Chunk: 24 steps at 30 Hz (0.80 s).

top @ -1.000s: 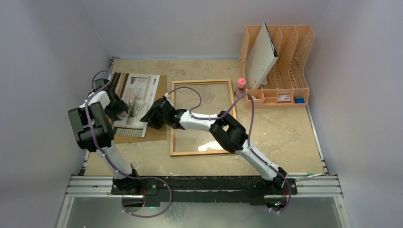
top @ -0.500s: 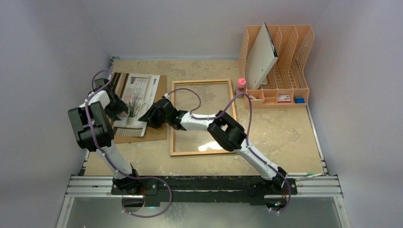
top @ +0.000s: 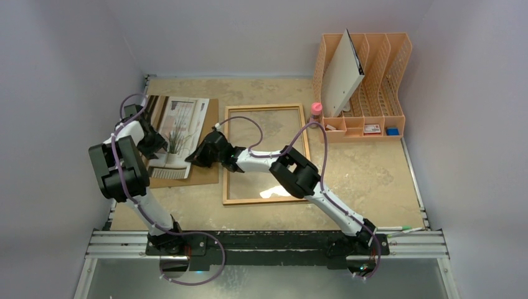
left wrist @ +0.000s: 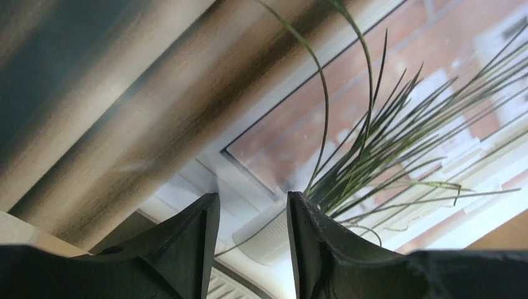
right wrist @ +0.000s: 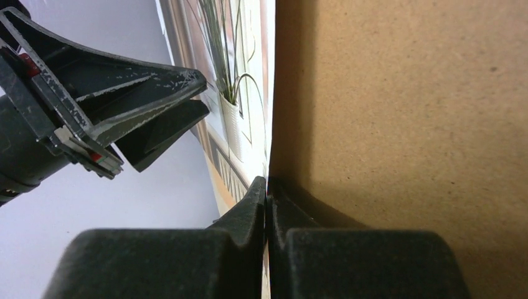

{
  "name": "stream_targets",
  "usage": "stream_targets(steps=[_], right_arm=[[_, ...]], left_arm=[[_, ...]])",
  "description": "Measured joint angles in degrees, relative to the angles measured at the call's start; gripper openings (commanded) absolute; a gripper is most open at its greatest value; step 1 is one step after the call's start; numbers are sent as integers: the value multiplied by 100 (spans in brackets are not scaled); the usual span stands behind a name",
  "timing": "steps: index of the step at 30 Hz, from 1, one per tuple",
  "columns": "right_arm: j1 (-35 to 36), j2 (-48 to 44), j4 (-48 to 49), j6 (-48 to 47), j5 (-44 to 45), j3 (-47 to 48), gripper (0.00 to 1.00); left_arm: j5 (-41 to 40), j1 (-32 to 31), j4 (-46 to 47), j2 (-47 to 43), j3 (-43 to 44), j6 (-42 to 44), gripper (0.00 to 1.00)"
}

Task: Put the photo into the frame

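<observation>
1. At the lower middle of the right wrist view, the right claw (right wrist: 266, 184) is clenched flat. One edge of the photo (right wrist: 243, 124) runs straight into the seam between its fingers, so it looks to be grasping the print by that margin.
2. Just right of that pinch lies the brown backing board (right wrist: 405, 93). The print's edge throws a shadow on it, so the edge seems raised slightly off the board.
3. Upper left in that view, and seen from its own camera, the left claw (left wrist: 252, 198) stands released. Its fingers are apart with nothing between them, over the printed plant pot. Whether it presses on the paper I cannot tell.
4. Seen from above, the photo rests on the board at centre left of the tabletop (top: 373, 174). The frame (top: 264, 107) lies flat just right of the board, with the right arm reaching across its pane.
5. I judge the print to be light, thin and floppy. It will probably sag or crease if pulled by one point, and a smooth surface may slip in the grip. The safest hold is on the outer margins, ideally two opposite edges, with the sheet kept low and level.
6. At upper right stands a peach desk organiser (top: 373, 62), well apart from the work.
</observation>
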Motion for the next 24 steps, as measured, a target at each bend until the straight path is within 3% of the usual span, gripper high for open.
stream_targets(steps=[7, 16, 19, 24], right_arm=[[-20, -245, 181, -560, 11, -378, 0], [-400, -1897, -658, -2013, -66, -1410, 0], [-680, -2544, -846, -2468, -297, -1775, 0], [-1189, -3462, -1311, -3189, -625, -2455, 0]], left_arm=[[74, -162, -46, -776, -138, 2, 55], [125, -1259, -345, -1497, 385, 240, 69], [264, -1322, -415, -1657, 385, 306, 75], [450, -1285, -420, -1930, 267, 358, 75]])
